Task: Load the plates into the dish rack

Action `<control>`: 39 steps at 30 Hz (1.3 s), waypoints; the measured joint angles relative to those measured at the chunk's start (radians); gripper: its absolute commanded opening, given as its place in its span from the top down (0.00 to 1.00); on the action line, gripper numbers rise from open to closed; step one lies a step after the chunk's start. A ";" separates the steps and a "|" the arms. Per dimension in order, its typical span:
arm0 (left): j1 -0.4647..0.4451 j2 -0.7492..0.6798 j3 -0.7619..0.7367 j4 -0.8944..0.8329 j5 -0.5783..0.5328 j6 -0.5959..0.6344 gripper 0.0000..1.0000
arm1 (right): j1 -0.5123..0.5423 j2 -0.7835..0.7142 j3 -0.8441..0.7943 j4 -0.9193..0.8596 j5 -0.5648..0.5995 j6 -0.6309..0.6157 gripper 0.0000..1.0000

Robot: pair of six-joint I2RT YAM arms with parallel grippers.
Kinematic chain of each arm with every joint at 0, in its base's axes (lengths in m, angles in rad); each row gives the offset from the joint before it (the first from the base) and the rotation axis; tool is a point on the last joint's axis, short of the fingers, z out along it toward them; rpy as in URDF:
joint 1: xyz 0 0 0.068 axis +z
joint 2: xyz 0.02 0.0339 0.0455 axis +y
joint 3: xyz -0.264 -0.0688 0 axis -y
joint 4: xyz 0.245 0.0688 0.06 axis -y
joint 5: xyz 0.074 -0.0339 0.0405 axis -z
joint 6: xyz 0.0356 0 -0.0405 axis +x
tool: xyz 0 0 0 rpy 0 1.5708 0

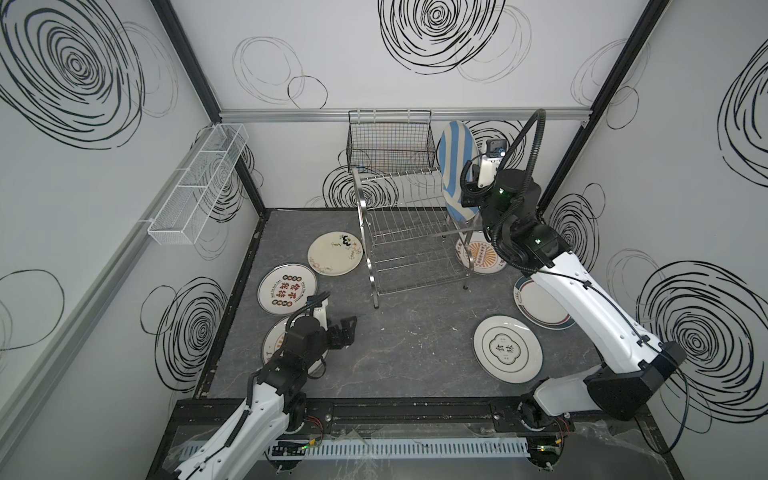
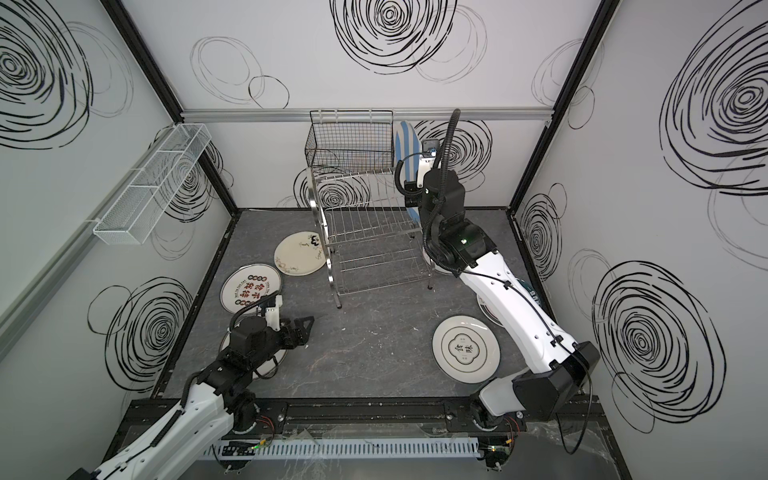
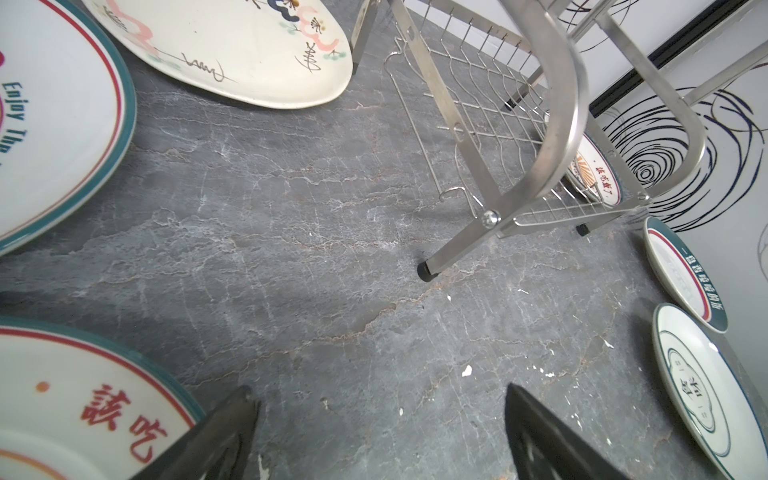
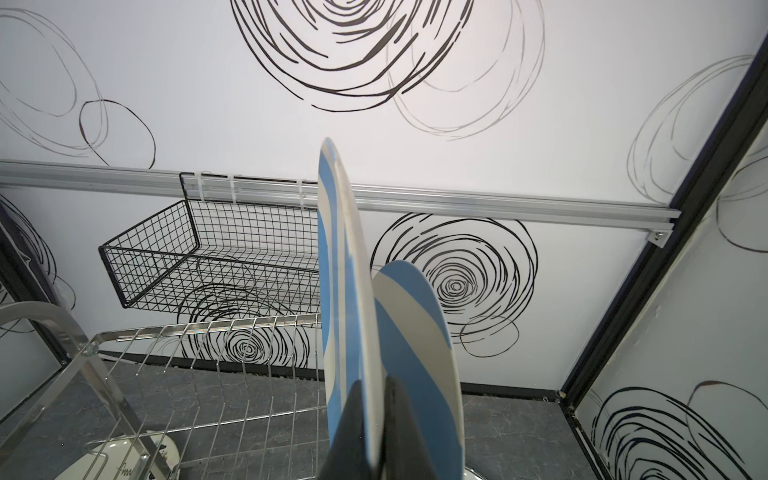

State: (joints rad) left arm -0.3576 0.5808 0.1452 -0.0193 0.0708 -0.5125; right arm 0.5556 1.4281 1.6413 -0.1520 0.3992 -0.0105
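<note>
Both top views look steeply down from high above the 6 o'clock edge, sharing the whole worktop [image 1: 395, 353] and the dish rack [image 1: 409, 220] toward 12 o'clock. The left wrist camera, low near 8 o'clock, faces the rack's legs closely. The right wrist camera, near 1 o'clock, looks along a striped plate [image 4: 345, 291] toward the back wall [image 4: 374, 124].
</note>
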 measured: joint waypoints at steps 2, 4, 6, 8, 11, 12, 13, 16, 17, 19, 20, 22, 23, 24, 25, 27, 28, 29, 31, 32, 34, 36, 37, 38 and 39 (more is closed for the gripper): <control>0.000 0.000 0.000 0.000 0.000 0.000 0.04 | -0.003 0.006 0.000 0.000 -0.004 0.008 1.00; 0.001 0.000 0.000 0.000 0.000 0.000 0.04 | -0.008 0.012 0.000 0.000 -0.011 0.013 1.00; 0.001 0.000 0.000 0.000 0.000 0.000 0.04 | -0.015 0.018 -0.002 0.000 -0.016 0.017 1.00; 0.001 0.001 0.000 0.000 0.000 0.000 0.04 | -0.021 0.023 -0.002 0.000 -0.021 0.023 1.00; 0.001 0.001 0.000 0.000 0.000 0.000 0.04 | -0.025 0.027 -0.002 0.000 -0.026 0.031 1.00; 0.001 0.001 0.000 0.000 0.000 0.000 0.04 | -0.025 0.028 -0.004 0.000 -0.027 0.034 1.00; 0.001 0.001 0.000 0.000 0.000 0.000 0.04 | -0.026 0.028 -0.007 0.001 -0.029 0.035 1.00; 0.001 0.000 0.000 0.000 0.000 0.000 0.04 | -0.026 0.028 -0.018 0.001 -0.033 0.040 1.00; 0.001 0.000 0.000 0.000 0.000 0.000 0.04 | -0.026 0.029 -0.021 0.000 -0.034 0.041 1.00; 0.001 0.000 0.000 0.000 0.000 0.000 0.04 | -0.026 0.032 -0.025 0.001 -0.034 0.044 1.00; 0.001 0.000 0.000 0.000 0.000 0.000 0.04 | -0.027 0.033 -0.027 0.001 -0.034 0.045 1.00; 0.001 0.000 0.000 0.000 0.000 0.000 0.04 | -0.027 0.034 -0.034 0.002 -0.034 0.051 1.00; 0.001 0.000 0.000 0.000 0.000 0.000 0.04 | -0.027 0.034 -0.039 0.001 -0.034 0.053 1.00; 0.001 0.000 0.000 0.000 0.000 0.000 0.04 | -0.027 0.034 -0.044 0.002 -0.034 0.055 1.00; 0.001 0.000 0.000 0.000 0.000 0.000 0.04 | -0.027 0.034 -0.050 0.003 -0.034 0.056 1.00; 0.001 -0.002 0.000 0.000 0.000 0.000 0.04 | -0.027 0.034 -0.063 0.003 -0.034 0.059 1.00; 0.001 -0.002 0.000 0.000 0.000 0.000 0.04 | -0.028 0.035 -0.068 0.003 -0.034 0.060 1.00; 0.001 -0.002 0.000 0.000 0.000 0.000 0.04 | -0.029 0.035 -0.073 0.003 -0.034 0.060 1.00; 0.001 -0.002 0.000 0.000 0.000 0.000 0.04 | -0.031 0.039 -0.079 0.004 -0.034 0.062 1.00; 0.001 -0.002 0.000 0.000 0.000 0.000 0.04 | -0.031 0.040 -0.082 0.004 -0.034 0.063 1.00; 0.001 -0.002 0.000 0.000 0.000 0.000 0.04 | -0.033 0.040 -0.089 0.004 -0.036 0.064 0.93; 0.001 -0.003 0.000 0.000 0.000 0.000 0.04 | -0.033 0.040 -0.092 0.005 -0.041 0.066 0.84; 0.001 -0.004 0.000 0.000 0.000 0.000 0.04 | -0.033 0.040 -0.092 0.007 -0.041 0.070 0.83; 0.001 -0.004 0.000 0.000 0.000 0.000 0.04 | -0.033 0.040 -0.092 0.012 -0.042 0.069 0.82; 0.001 -0.004 0.000 0.000 0.000 0.000 0.04 | -0.033 0.040 -0.092 0.016 -0.042 0.072 0.81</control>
State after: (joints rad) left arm -0.3569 0.5770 0.1452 -0.0193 0.0711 -0.5125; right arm 0.5228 1.4677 1.5494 -0.1356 0.3576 0.0616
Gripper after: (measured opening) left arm 0.958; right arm 0.175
